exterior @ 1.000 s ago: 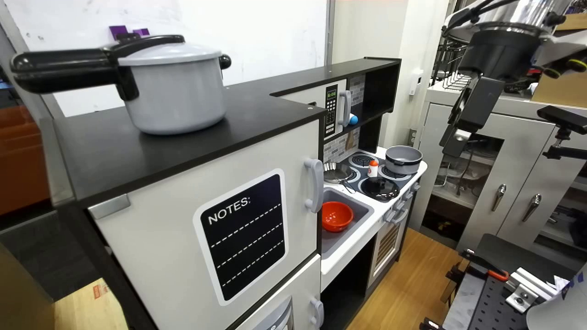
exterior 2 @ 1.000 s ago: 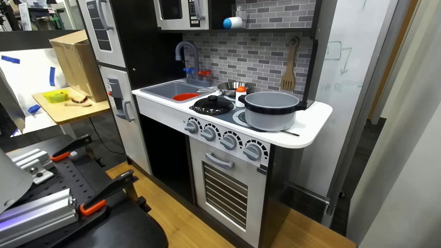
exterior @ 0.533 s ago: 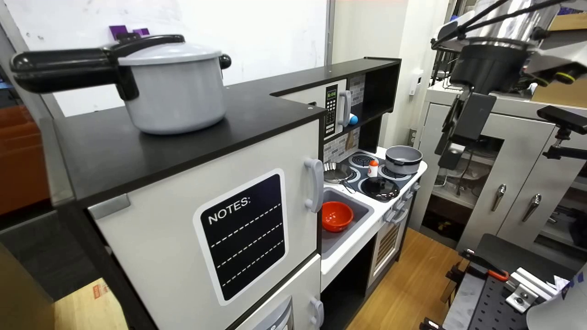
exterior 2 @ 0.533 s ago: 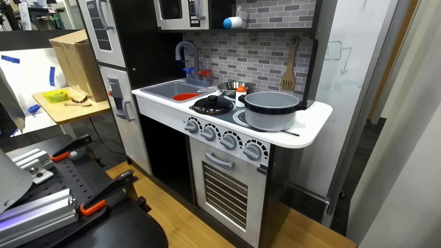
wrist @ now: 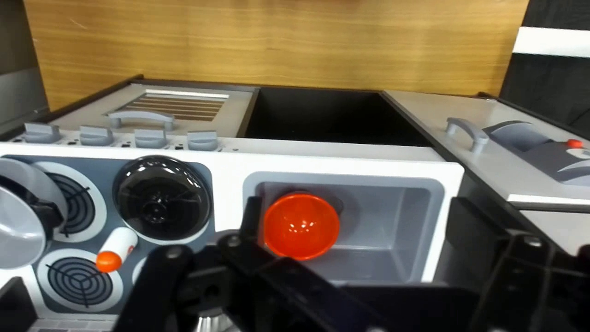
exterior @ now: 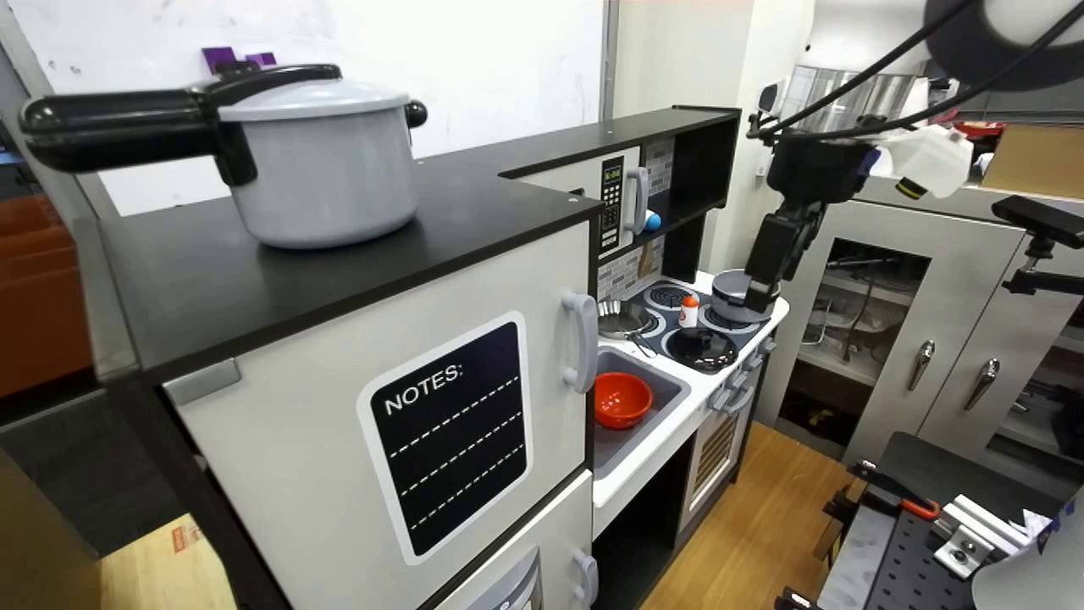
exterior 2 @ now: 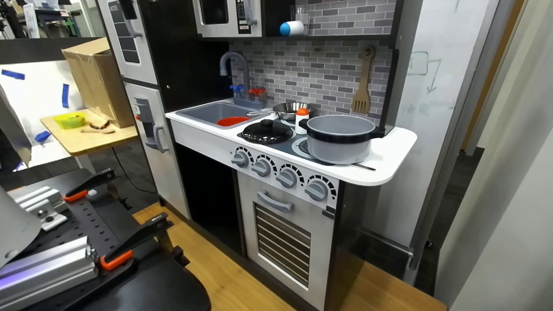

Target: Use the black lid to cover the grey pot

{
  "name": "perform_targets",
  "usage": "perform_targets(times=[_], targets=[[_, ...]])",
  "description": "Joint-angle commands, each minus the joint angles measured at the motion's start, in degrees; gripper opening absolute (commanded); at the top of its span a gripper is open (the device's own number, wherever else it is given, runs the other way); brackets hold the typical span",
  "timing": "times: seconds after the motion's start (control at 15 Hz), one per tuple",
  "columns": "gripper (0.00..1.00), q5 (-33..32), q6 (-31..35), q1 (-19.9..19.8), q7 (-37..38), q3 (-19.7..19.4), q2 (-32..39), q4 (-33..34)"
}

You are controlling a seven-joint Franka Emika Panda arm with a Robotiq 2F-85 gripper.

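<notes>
The black lid (exterior: 701, 348) lies knob up on the front burner beside the sink. It also shows in an exterior view (exterior 2: 267, 133) and in the wrist view (wrist: 161, 200). The grey pot (exterior 2: 339, 149) stands uncovered on the other front burner, by the counter's end. It shows at the left edge of the wrist view (wrist: 20, 230), and the arm partly hides it in an exterior view (exterior: 726, 298). My gripper (exterior: 765, 290) hangs in the air with its fingers down. In the wrist view my gripper (wrist: 360, 212) is wide open and empty, facing the sink.
A red-orange bowl (wrist: 302, 226) sits in the sink (wrist: 368, 221). A white shaker with an orange cap (exterior 2: 302, 121) stands between lid and pot. A metal frying pan (exterior 2: 291, 111) is behind. An overhead shelf (exterior: 694, 216) and large saucepan (exterior: 326, 165) are higher up.
My arm has swung left across the exterior view and its gripper has turned; it now overlaps the pot there. A black tip has appeared at another exterior view's top edge. Lid and pot are unmoved.
</notes>
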Motion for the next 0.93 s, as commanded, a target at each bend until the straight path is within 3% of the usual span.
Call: perform_targets(times=[0.0, 0.53, 0.67, 0.87], targets=[[1.0, 0.0, -0.2, -0.5, 1.8, 0.3, 1.4, 0.5], [1.0, 1.2, 0.3, 0.4, 1.3, -0.1, 2.1, 1.1], [1.0, 2.1, 2.5, 1.0, 1.3, 0.0, 3.6, 1.8], [1.0, -0.6, 6.9, -1.4, 4.1, 1.2, 6.8, 2.4]])
